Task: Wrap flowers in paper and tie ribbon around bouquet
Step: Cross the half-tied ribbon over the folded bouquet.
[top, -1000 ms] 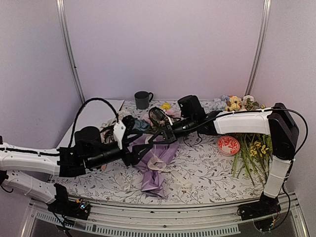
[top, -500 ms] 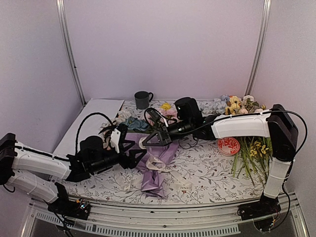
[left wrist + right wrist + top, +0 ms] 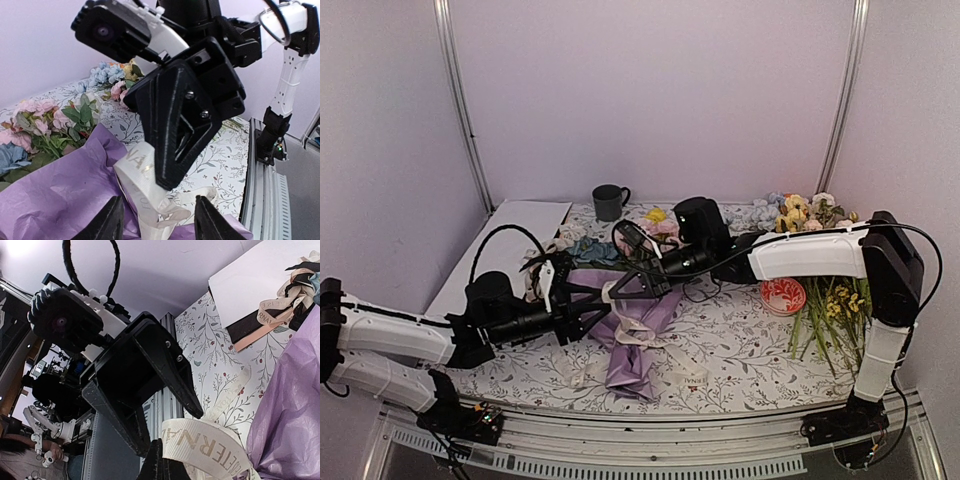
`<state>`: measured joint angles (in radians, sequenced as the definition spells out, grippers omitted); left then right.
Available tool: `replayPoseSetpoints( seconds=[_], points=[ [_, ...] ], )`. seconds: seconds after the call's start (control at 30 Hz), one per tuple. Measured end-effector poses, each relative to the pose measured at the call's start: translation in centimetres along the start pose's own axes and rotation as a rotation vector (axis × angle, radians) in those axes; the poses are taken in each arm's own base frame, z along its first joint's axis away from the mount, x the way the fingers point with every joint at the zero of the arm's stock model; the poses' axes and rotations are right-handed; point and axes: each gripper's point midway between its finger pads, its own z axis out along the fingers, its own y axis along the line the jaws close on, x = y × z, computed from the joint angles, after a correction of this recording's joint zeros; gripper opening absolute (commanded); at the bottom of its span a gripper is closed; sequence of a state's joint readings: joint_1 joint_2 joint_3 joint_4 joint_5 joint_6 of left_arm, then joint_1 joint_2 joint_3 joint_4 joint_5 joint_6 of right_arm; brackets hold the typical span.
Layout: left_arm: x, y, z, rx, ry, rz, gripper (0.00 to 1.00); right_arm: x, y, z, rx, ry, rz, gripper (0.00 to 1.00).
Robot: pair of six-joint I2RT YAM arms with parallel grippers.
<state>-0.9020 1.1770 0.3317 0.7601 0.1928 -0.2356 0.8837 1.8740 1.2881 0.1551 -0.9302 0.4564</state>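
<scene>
**Wrapped, not yet tied**

Done: folding paper (image 3: 55, 200) round flowers (image 3: 42, 115). Find bouquet (image 3: 635, 340) at middle of desk (image 3: 750, 350), narrow end toward near edge. Left to do, judging by loose loops: knotting ribbon (image 3: 200, 445) at waist. Pinching ribbon with right jaws, pressed together; holding left jaws spread astride it, gripping nothing. Crowded above bouquet; open room rightward toward dish (image 3: 783, 295), little before front edge.

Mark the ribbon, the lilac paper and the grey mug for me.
ribbon (image 3: 200, 446): right wrist view, on the printed cream loop.
lilac paper (image 3: 624, 372): top external view, on the narrow near end of the cone.
grey mug (image 3: 608, 204): top external view, on its side wall.
</scene>
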Motion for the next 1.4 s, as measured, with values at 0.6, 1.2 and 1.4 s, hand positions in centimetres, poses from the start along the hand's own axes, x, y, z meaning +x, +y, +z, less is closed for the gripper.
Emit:
replayPoseSetpoints(
  seconds=[0.6,1.2,1.4],
  points=[
    [1.7,-0.5,1.8,0.104,0.086,-0.011,0.17,0.8,0.3,0.0,-0.023,0.034,-0.029,0.00],
    [2.8,0.0,0.6,0.077,0.083,-0.056,0.00,1.4,-1.1,-2.2,0.042,0.052,-0.017,0.30],
    [3.3,0.0,-0.1,0.069,0.079,-0.075,0.00,1.0,-5.4,-4.1,0.144,0.062,0.034,0.15]
  ],
)
